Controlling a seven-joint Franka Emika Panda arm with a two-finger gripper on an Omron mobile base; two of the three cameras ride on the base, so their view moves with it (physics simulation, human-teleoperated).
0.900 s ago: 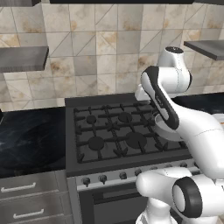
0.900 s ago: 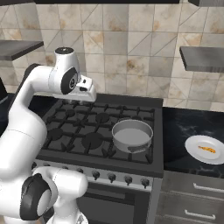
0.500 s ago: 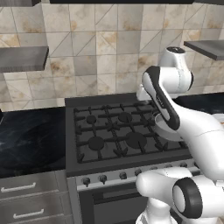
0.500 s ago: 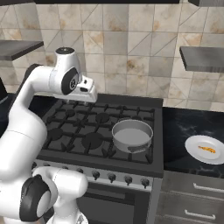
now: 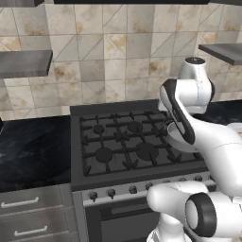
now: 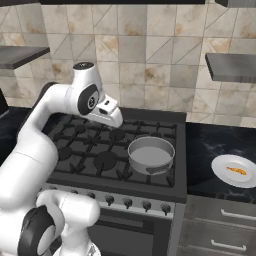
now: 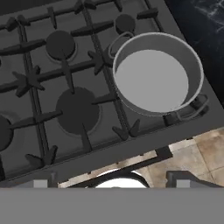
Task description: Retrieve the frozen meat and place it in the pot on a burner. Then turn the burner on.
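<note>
Barely begun: pot (image 7: 157,74) on stove (image 7: 39,131) sits empty, frozen meat (image 6: 235,170) on plate (image 6: 220,176) on bench (image 6: 205,145), tool (image 6: 118,120) spread apart w/ nothing, burner unlit

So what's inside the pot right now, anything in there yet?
Nothing. In the hand view the pot on the stove shows a bare pale bottom. The right base view agrees, though the near wall hides part of the floor there. An orange-yellow piece lies on the white plate.
</note>
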